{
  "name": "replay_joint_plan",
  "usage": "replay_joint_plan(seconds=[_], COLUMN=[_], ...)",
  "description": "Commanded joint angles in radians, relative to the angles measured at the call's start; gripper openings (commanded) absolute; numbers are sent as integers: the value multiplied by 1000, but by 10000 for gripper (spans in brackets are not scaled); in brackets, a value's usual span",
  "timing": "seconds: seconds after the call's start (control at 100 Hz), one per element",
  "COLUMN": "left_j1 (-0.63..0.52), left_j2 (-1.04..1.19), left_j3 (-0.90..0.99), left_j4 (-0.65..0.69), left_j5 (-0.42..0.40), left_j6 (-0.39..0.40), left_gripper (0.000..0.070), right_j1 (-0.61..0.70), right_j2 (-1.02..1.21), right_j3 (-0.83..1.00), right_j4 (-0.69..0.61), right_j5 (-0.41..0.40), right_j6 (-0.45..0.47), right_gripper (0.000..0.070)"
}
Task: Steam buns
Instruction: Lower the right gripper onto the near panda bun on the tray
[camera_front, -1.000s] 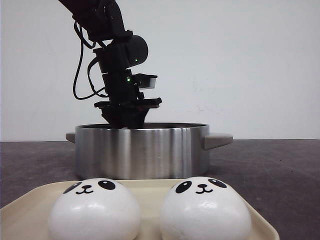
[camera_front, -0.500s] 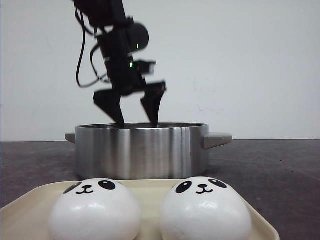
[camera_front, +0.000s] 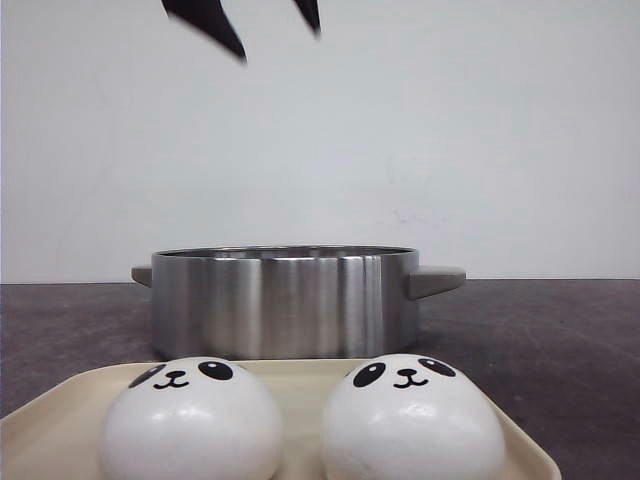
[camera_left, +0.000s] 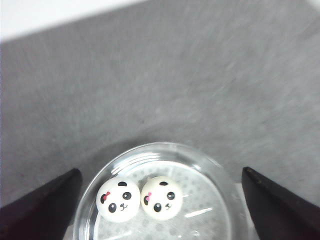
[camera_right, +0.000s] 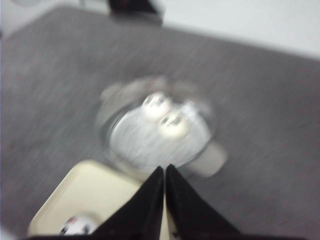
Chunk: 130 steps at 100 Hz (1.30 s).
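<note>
Two white panda buns (camera_front: 190, 420) (camera_front: 412, 415) sit side by side on a cream tray (camera_front: 60, 405) in front of a steel pot (camera_front: 285, 300). Two more buns (camera_left: 118, 200) (camera_left: 161, 197) with pink bows lie inside the pot (camera_left: 150, 148) on its perforated steamer plate. My left gripper (camera_front: 275, 35) is open and empty, high above the pot; only its fingertips show at the top of the front view. My right gripper (camera_right: 164, 169) is shut and empty. It hangs over the tray (camera_right: 95, 190) on the near side of the pot (camera_right: 107, 120), in a blurred view.
The pot has two flat side handles, one at the right (camera_front: 435, 280). Dark grey tabletop (camera_front: 560, 340) surrounds the pot and tray. A white wall stands behind. One bun (camera_right: 77, 225) shows on the tray in the right wrist view.
My left gripper has opened and risen from inside the pot to well above it, empty. The pot, tray and front buns have not moved.
</note>
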Motion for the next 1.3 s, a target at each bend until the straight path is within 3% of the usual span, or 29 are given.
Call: replay_joint_plan(seconds=[0.0,0.11,0.15,0.19,0.3,0.36,0.65,0.98,1.29], left_j1=[-8,-4,6,18,45,53,51,50,50], left_j2=[-38,-135,-169,-204,-297,-346,-572,-866,-1058], left_j3=[31,31,31,30,29,27,-64,-362,-440], left_j4=[-46,-158,-189,-212,-239,-253,-271,-266,-261], left_j5=[-2,-32,-55,-70,-76,-80,-135,-208,-180], left_j6=[34,80,85,92,94,94,102,103,45], left_gripper=[620,620,620,620,620,620,620,620,620], right_j1=[-27,-105,-129,-150,-188,-196,-150,-46,-44], right_j2=[54,156,193,232,335,387,566,579,580], right_j3=[10,10,10,10,10,10,-3,-128,-292], right_j4=[7,0,-3,-6,-29,-47,-100,-81,132], right_j5=[-93,-275,-326,-362,-436,-442,-513,-521,-523], right_j6=[27,21,14,10,-4,-3,5,89,185], right_gripper=[0,4,45,137,469,548,548,545,519])
